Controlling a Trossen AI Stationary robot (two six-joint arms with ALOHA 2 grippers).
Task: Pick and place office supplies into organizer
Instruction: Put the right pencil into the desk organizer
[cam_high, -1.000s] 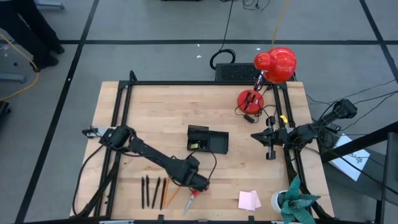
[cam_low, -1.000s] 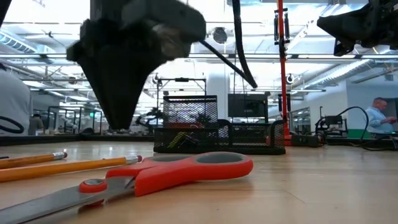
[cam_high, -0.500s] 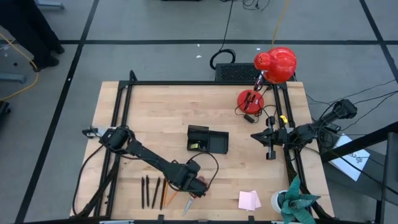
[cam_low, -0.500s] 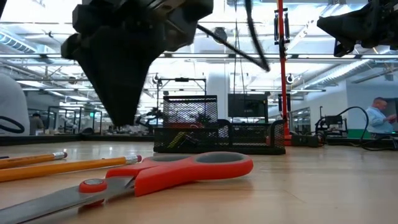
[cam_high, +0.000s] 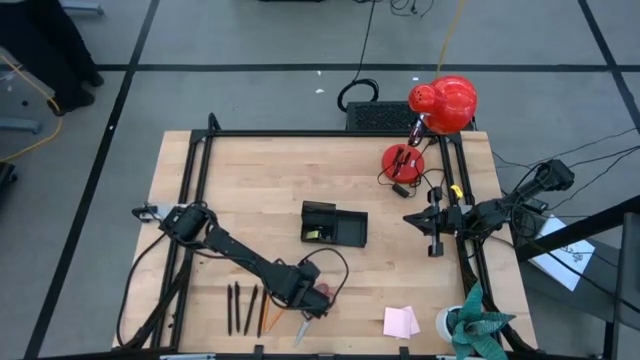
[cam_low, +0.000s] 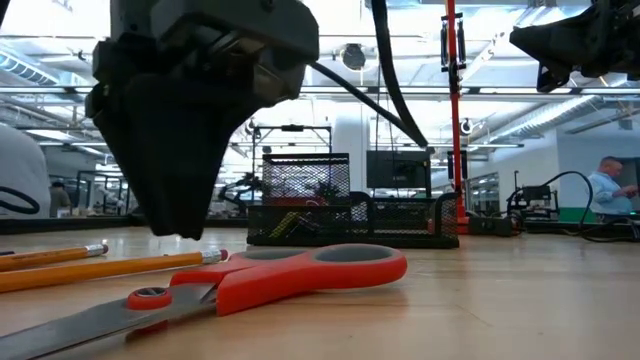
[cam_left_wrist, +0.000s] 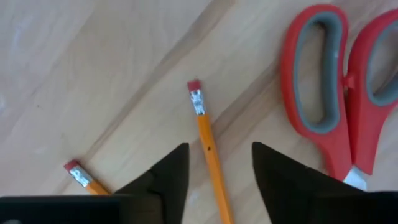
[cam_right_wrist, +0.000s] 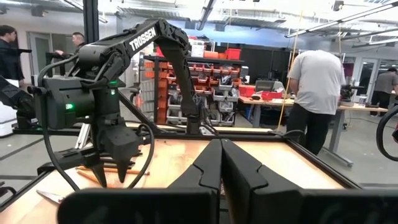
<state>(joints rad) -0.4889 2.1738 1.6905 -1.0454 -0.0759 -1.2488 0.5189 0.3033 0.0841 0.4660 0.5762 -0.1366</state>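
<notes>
Light wood desk (cam_high: 260, 190) is sitting in a bright workshop with people at benches behind. Left tool (cam_left_wrist: 214, 171) is hanging open, straddling an orange pencil (cam_left_wrist: 208, 149) near the front edge, eraser pointing away from the fingers, scissors (cam_left_wrist: 339, 93) just beside. Right tool (cam_right_wrist: 221, 165) is waiting closed by the desk's right edge.

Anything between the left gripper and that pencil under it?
Nothing visible. The left gripper is open, fingers either side of the pencil on bare wood. The scissors lie alongside, clear of the fingers.
</notes>
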